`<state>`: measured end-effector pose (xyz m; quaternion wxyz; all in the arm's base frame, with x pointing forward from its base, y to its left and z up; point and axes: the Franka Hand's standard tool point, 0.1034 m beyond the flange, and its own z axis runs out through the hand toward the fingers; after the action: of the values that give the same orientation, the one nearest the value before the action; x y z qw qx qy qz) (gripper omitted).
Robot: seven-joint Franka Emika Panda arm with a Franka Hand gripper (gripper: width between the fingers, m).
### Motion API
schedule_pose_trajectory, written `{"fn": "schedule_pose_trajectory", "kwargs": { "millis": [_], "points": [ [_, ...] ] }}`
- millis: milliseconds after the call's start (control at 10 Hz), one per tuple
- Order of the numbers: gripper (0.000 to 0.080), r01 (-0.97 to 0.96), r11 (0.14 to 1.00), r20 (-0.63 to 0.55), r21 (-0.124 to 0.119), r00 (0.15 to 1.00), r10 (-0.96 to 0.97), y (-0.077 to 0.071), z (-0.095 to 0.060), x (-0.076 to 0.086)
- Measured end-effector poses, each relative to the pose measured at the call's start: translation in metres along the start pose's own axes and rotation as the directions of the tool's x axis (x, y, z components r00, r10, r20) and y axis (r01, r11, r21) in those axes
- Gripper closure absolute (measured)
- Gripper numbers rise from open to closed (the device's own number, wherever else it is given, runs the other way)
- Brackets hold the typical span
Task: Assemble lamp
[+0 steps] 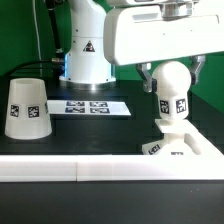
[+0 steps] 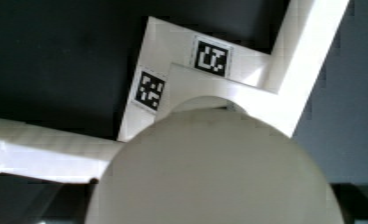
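Observation:
The white ball-topped bulb (image 1: 172, 100) stands upright on the flat square base (image 1: 190, 143) at the exterior view's right. My gripper (image 1: 172, 82) comes down from above with a finger on each side of the bulb's round top, and it looks shut on the bulb. In the wrist view the bulb (image 2: 207, 165) fills the near part of the picture and my fingertips show on either side of it. The base (image 2: 181, 72) shows two black tags beyond it. The cone-shaped shade (image 1: 25, 108) stands alone on the table at the exterior view's left, far from my gripper.
The marker board (image 1: 90, 106) lies flat mid-table in front of the arm's white pedestal (image 1: 85, 50). A long white rail (image 1: 90, 168) runs along the front edge just before the base, and it also shows in the wrist view (image 2: 39, 148).

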<state>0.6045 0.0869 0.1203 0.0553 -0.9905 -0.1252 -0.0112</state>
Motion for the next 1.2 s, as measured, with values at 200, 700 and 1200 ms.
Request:
{"fn": "schedule_pose_trajectory", "kwargs": {
  "millis": [200, 700, 1200],
  "points": [
    [0.0222, -0.201, 0.980, 0.000, -0.001, 0.980, 0.201, -0.0041, -0.0002, 0.0006],
    [0.0220, -0.659, 0.752, 0.009, 0.001, 0.752, 0.659, -0.0058, 0.0009, -0.0005],
    [0.0220, -0.857, 0.516, 0.013, 0.004, 0.516, 0.856, -0.0076, 0.0014, -0.0003]
  ]
}}
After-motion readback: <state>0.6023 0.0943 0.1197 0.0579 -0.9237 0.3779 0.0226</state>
